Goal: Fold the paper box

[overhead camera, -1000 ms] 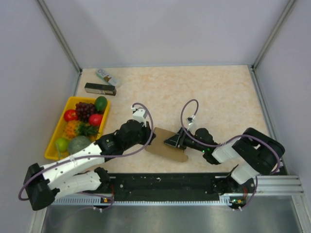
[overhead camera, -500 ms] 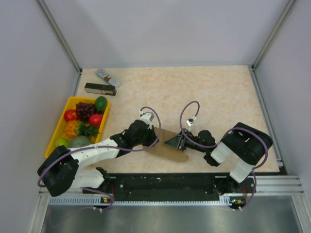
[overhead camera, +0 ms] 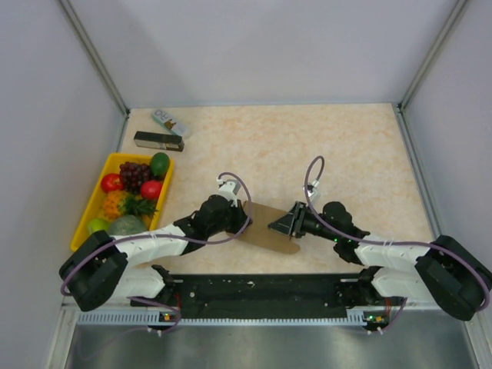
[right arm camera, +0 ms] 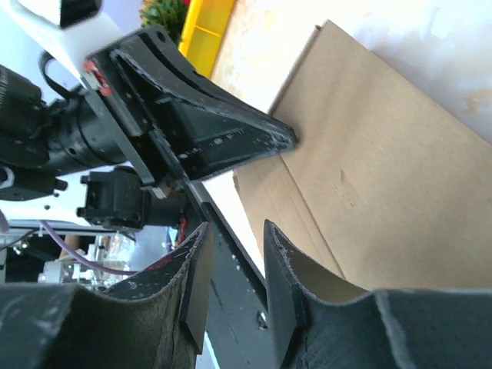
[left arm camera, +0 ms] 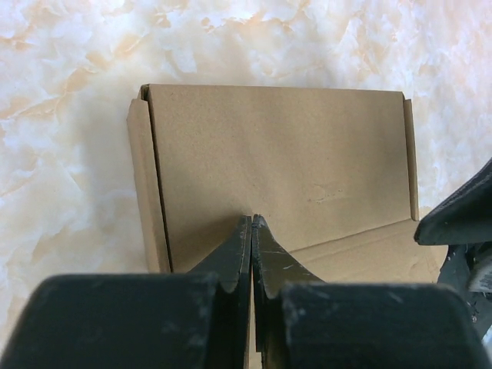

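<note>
Left claw (left arm camera: 251, 220), shut and empty, pinned the paper box (left arm camera: 284, 157); right claw (right arm camera: 234, 231), part-open and empty, needed to fold squarely.

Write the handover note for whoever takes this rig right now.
Left gripper: shut, tips pressed against the paper box.
Right gripper: jaws apart, nothing seen between them, at the box's other end.
Box: lying nearly flat on the table, between the two arms, near the table's front edge.
Done: narrow end strips look creased.
Left: not yet a carton; walls to raise and close.
</note>
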Controlling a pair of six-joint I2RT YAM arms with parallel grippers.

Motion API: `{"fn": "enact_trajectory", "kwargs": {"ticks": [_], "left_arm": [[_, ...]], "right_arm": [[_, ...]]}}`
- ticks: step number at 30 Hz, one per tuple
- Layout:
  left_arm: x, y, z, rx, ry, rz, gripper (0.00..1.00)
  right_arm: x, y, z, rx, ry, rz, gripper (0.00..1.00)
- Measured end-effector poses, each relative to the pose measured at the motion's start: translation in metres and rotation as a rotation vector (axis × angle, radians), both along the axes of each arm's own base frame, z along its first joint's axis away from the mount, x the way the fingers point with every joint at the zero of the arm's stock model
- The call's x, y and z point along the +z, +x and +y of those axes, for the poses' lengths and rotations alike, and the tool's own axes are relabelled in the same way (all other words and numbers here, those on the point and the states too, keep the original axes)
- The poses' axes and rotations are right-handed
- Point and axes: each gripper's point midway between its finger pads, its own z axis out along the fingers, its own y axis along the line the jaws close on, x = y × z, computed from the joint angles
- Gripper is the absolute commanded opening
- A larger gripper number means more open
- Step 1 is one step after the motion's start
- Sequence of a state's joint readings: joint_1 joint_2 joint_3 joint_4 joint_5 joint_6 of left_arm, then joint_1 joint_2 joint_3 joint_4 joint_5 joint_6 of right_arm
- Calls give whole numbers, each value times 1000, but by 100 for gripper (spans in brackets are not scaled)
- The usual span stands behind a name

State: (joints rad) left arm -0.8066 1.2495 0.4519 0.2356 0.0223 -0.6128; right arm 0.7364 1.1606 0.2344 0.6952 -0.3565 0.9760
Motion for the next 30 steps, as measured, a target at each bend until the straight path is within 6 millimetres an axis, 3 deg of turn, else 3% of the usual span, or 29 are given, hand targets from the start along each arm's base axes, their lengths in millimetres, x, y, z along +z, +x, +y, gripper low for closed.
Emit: {"fn": "enact_trajectory", "kwargs": {"ticks": [4,7,8,12,16,20,24,30], "left_arm": [[1,-1,1,8,-16,1,0],[2,-3,2,7,-10,5,14],[3,-4,4,5,-3,8,30],[16,-7,12,-3,41,2,54],[55,1,20,12,36,-68,66],[75,6,34,37,33,-122,70],[60,4,46,44,73,-100,74],[20,-14,56,-3,123,-30,77]], "right_arm": [[-20,-6,-9,-13,-40,26,33],[-43,-13,-17,-15,-100,64,33],[-48,-14,-19,-15,-118,73,33],[-48,-9,-23,-12,-155,41,34],[-42,4,-29,-19,-234,-12,39],[-25,7,-37,-16,-304,-81,55],[-12,5,-46,5,-364,-146,65],[-23,-8,-66,35,-462,-164,84]]}}
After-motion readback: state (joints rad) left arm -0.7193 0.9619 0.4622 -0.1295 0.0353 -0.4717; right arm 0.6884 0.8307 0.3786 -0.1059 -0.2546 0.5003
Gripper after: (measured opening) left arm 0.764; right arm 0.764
